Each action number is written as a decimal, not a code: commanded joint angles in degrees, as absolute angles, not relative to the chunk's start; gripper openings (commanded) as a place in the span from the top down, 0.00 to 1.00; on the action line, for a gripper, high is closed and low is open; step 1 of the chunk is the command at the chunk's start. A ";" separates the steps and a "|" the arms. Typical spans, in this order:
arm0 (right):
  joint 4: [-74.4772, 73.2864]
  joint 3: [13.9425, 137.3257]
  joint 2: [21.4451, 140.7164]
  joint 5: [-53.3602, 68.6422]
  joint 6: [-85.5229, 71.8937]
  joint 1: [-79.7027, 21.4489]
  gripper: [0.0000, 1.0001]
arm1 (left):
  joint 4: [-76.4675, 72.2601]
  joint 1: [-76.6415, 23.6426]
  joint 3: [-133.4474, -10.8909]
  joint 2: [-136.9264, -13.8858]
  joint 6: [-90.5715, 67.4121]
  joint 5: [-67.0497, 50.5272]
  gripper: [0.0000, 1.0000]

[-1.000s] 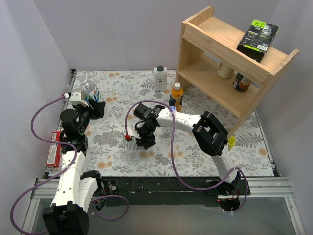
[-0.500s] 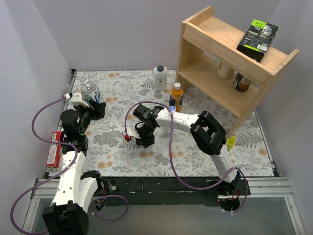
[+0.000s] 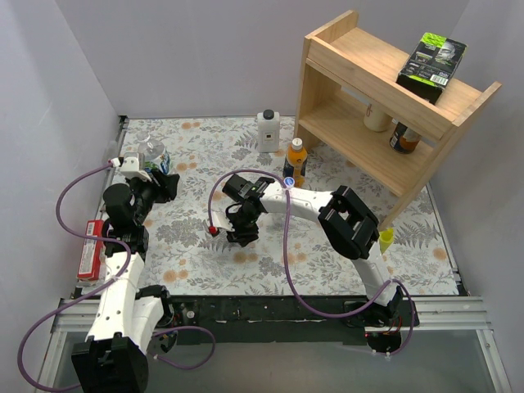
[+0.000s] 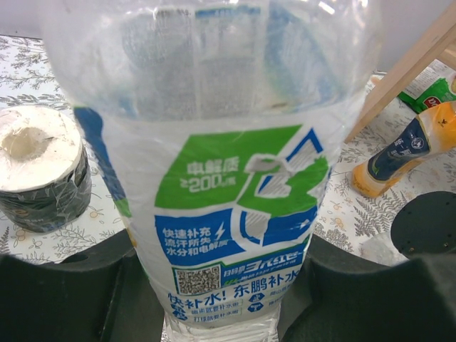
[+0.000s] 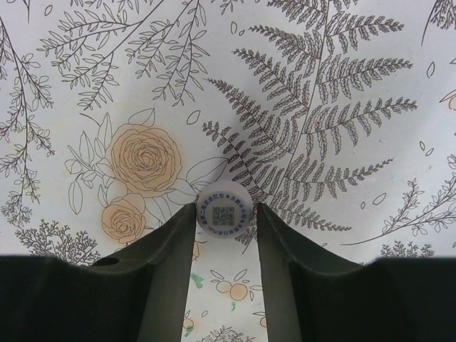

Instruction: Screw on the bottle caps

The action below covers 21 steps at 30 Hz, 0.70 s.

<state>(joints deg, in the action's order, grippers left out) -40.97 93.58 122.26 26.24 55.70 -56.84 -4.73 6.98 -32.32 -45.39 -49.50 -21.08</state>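
Floral-printed cloth (image 3: 205,139) covers the table between plain grey walls, with a wooden shelf unit (image 3: 385,98) standing at the right rear. The left gripper (image 3: 160,182) is at the left rear of the cloth and is clamped on a clear bottle (image 3: 150,151). The left wrist view shows this clear bottle (image 4: 235,199) upright between the two dark fingers (image 4: 64,292), its blue and green label facing the camera and its neck out of frame, so whether it bears a cap cannot be told. A roll with a whitish top and dark side (image 4: 39,167) stands on the cloth just beside it. The right gripper (image 3: 241,237) points down at the middle of the cloth. In the right wrist view the right gripper (image 5: 226,210) has its fingers (image 5: 174,242) part open around a white cap (image 5: 225,216). The cap lies flat on the cloth, printed face up, at the very tips, and both tips are close to its rim. This cap is well apart from the clear bottle held by the other arm. An orange bottle (image 3: 296,160) stands upright near the foot of the shelf unit, beyond the right gripper, and a white square bottle (image 3: 268,131) with a black top stands behind it near the back wall. A yellow squeeze bottle (image 3: 386,237) stands beside the right arm.
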 commanded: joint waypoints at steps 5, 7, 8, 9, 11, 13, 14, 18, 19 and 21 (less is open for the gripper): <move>-39.55 93.60 122.17 26.63 56.43 -57.66 0.53 | -5.36 7.29 -31.73 -45.00 -48.87 -22.41 1.00; -39.46 93.52 122.25 26.54 56.51 -57.83 0.53 | -5.36 7.21 -31.73 -45.09 -48.69 -22.50 1.00; -39.46 93.60 122.26 26.46 56.43 -57.83 0.53 | -5.36 7.21 -31.73 -45.09 -48.60 -22.59 1.00; -39.46 93.43 122.17 26.46 56.60 -57.92 0.54 | -5.27 7.29 -31.64 -45.17 -48.52 -22.59 1.00; -39.46 93.25 122.17 26.28 56.78 -57.83 0.55 | -5.36 7.29 -31.46 -45.09 -48.43 -22.76 1.00; -39.73 92.99 122.08 26.10 57.21 -57.83 0.59 | -5.45 7.29 -31.12 -45.09 -48.43 -22.85 1.00; -39.81 92.73 122.08 25.84 57.30 -57.83 0.60 | -5.62 7.29 -30.94 -45.00 -48.43 -23.03 1.00; -39.11 90.62 120.77 24.44 57.48 -57.83 0.59 | -6.50 7.29 -29.71 -45.26 -48.25 -24.69 1.00; -38.42 90.01 120.50 24.26 57.39 -57.83 0.58 | -6.68 7.29 -29.27 -45.35 -48.08 -25.22 1.00; -38.14 88.77 119.97 23.99 57.48 -57.83 0.56 | -7.47 7.29 -28.83 -45.61 -47.81 -26.01 1.00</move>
<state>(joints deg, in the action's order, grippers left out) -38.68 91.81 121.56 25.82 56.31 -57.52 -5.26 6.98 -30.02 -45.56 -49.01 -23.31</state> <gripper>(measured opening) 0.428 0.462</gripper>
